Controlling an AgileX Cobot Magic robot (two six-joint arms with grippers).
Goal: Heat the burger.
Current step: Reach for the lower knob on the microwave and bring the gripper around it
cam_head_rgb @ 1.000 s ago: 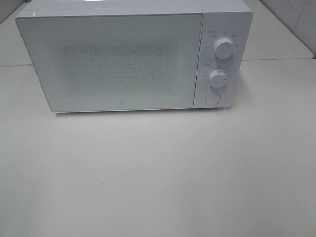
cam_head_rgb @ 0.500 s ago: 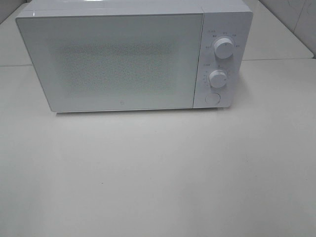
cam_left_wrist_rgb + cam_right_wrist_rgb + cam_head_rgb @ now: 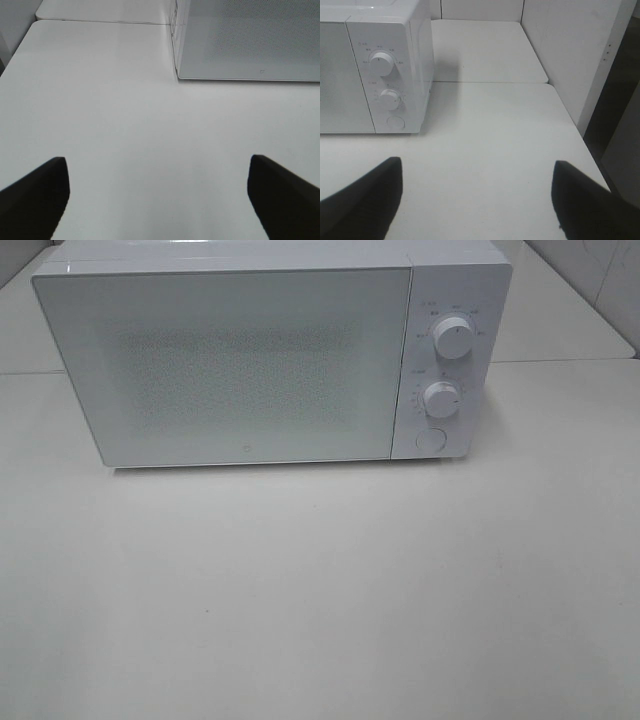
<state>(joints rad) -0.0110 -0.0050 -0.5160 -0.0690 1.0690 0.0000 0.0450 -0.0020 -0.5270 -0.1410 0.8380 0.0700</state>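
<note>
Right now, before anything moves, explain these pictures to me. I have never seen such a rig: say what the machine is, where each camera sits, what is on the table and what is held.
This is a robot with two arms. One picture comes from a camera mounted high, looking down on a white microwave that stands with its door shut on a pale table. The other two come from cameras on the arms' wrists. The dark shapes in them are gripper fingers: the left gripper and the right gripper are both open and hold nothing. The microwave is the only thing seen on the table. No burger shows in any view, and the shut door hides the inside.
</note>
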